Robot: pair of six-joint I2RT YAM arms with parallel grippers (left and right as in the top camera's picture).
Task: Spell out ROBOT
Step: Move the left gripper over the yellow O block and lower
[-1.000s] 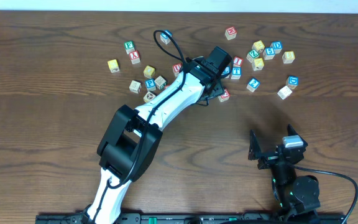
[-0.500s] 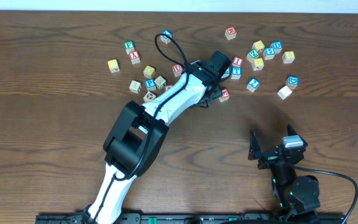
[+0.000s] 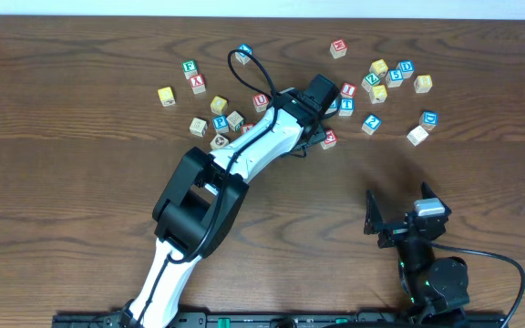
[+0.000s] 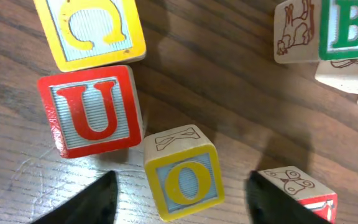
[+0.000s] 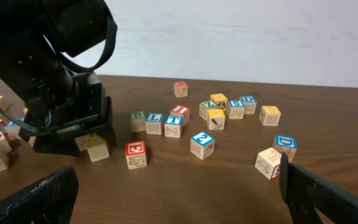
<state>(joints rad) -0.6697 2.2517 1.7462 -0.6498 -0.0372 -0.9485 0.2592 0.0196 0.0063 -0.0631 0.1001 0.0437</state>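
Left arm reaches out over the scatter of letter blocks at the far side of the bench (image 3: 62,228). Left wrist view: left gripper (image 4: 180,190) spread wide, one finger on each side of the yellow O block (image 4: 182,180), a bare gap between each finger and the block, nothing held. The O block lies a little skewed, just beside the red U block (image 4: 92,112); a yellow block (image 4: 92,28) sits above the U and a green B block (image 4: 347,28) is off to the far right. Right gripper (image 5: 179,186) parked raised near the bench's near edge, its fingers wide apart and empty, well away from the blocks. A blue T block (image 5: 173,124) shows in the right wrist view among the cluster there. Progress, as I judge it: no word started. Overhead shows the blocks loose in groups and no row laid out on the open bench. An O looks to be the first pick, with the grasp not yet made. R, B, T and a second O are all left to fetch; I cannot find an R, the faces being too small.
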